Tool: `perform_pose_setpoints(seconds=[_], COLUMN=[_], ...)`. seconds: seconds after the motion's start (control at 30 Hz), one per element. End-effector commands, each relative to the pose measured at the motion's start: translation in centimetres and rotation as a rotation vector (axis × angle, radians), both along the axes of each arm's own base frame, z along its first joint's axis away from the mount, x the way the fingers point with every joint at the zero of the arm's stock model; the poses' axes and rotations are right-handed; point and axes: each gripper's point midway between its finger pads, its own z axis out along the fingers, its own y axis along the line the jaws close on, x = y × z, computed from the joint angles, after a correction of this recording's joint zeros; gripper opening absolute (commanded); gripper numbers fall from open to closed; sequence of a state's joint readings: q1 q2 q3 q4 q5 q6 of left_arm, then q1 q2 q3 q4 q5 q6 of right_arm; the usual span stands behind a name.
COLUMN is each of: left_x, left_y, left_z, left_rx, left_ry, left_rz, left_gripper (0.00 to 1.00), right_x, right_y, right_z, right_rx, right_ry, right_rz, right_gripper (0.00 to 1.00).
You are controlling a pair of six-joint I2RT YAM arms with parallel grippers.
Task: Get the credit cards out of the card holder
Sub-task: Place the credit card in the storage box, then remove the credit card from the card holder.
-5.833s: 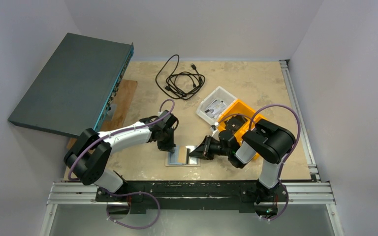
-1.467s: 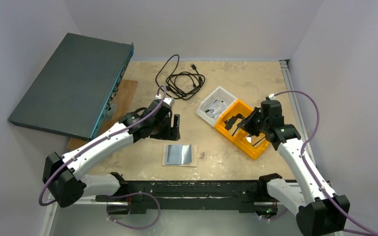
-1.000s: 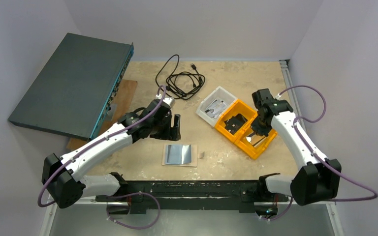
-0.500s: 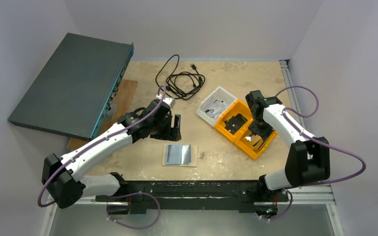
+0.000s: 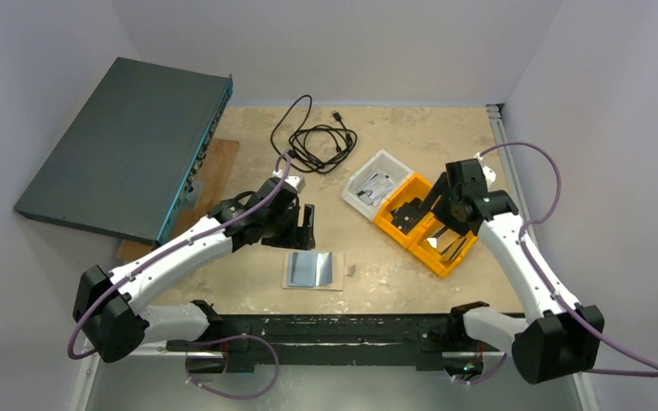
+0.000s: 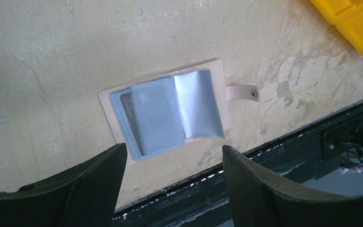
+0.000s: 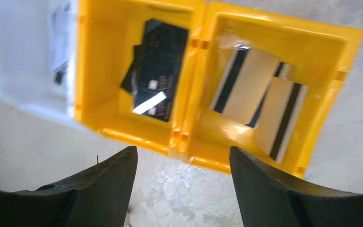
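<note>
The card holder (image 5: 313, 270) lies open and flat near the table's front edge, its blue-grey inside up and its tab (image 6: 241, 92) pointing right. In the left wrist view the card holder (image 6: 196, 101) has clear sleeves, and a dark card (image 6: 126, 111) shows under one. My left gripper (image 5: 306, 224) hovers open just behind it, nothing between the fingers (image 6: 174, 149). Three credit cards (image 7: 246, 90) with black stripes lie in the right compartment of the orange bin (image 5: 394, 229). My right gripper (image 5: 435, 205) hangs open and empty above that bin (image 7: 182, 150).
A white tray (image 5: 368, 175) adjoins the orange bin's left side; the bin's left compartment holds a black item (image 7: 158, 66). A coiled black cable (image 5: 313, 137) lies at the back. A large dark flat box (image 5: 128, 145) and a wooden board (image 5: 218, 171) sit at the left.
My right gripper opened over the orange bin's right compartment, left a card there, then rose and drew back. The left gripper edged slightly toward the card holder.
</note>
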State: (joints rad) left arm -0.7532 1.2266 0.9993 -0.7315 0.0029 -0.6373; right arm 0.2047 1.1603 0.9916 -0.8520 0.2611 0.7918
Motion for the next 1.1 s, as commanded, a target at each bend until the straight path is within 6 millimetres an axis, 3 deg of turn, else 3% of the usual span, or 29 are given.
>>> perform_pose_setpoints(seconds=[0.0, 0.23, 0.47, 0.6, 0.8, 1.07], left_x=[0.4, 0.9, 0.7, 0.5, 0.1, -0.2], left_y=[0.4, 3.5, 6.1, 7.3, 8.4, 8.6], left_z=[-0.7, -2.9, -4.4, -4.8, -5.1, -5.2], left_rx=[0.009, 0.093, 0.088, 0.091, 0.096, 0.094], left_ry=[0.0, 0.032, 0.064, 0.069, 0.073, 0.079], left_rz=[0.049, 0.178, 0.281, 0.323, 0.37, 0.377], left_gripper=[0.74, 0.75, 0.75, 0.74, 0.68, 0.65], right_x=[1.2, -0.7, -2.9, -4.1, -5.5, -5.8], right_y=[5.7, 16.2, 24.7, 28.7, 32.7, 34.4], right_z=[2.1, 1.5, 0.8, 0.2, -2.0, -6.1], right_rx=[0.155, 0.245, 0.343, 0.347, 0.331, 0.265], right_ry=[-0.145, -0.143, -0.137, -0.123, -0.076, -0.004], right_rz=[0.246, 0.476, 0.68, 0.778, 0.872, 0.912], right_gripper=[0.72, 0.69, 0.6, 0.55, 0.5, 0.49])
